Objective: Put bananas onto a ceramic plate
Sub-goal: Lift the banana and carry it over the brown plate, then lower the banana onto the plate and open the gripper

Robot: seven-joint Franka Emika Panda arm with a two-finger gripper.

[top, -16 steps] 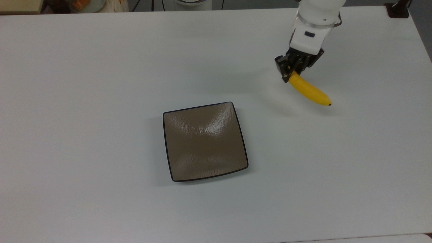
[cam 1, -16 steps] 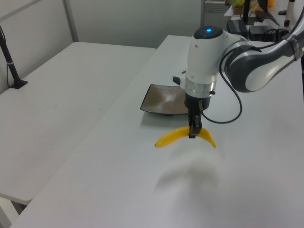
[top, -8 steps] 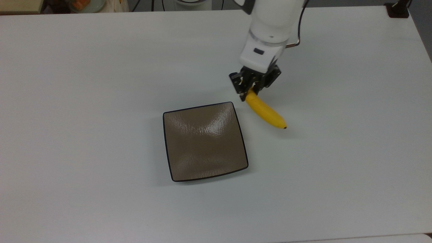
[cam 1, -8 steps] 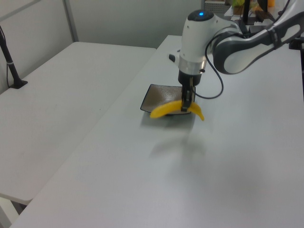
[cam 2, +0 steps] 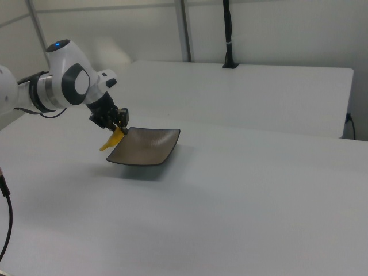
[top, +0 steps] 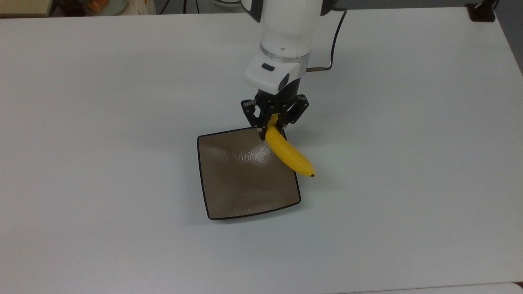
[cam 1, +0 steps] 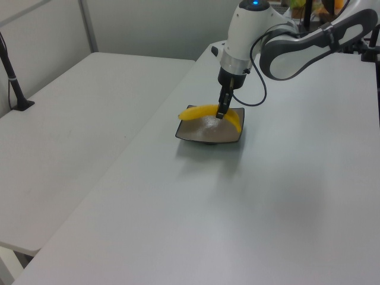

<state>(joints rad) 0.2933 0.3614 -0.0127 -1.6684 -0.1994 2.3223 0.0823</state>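
you have gripper clamped on stem end of banana, held in air over plate's far corner at top view's right. long axis runs down-right in top view, dark tip past plate's right rim. plate centre lies down-left of claw. banana smooth, bright yellow, curved; plate square, glossy brown, black-rimmed.

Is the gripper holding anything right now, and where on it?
Yes. The gripper is shut on the banana, pinching it near its stem end; the dark-tipped end hangs free past the plate's edge.
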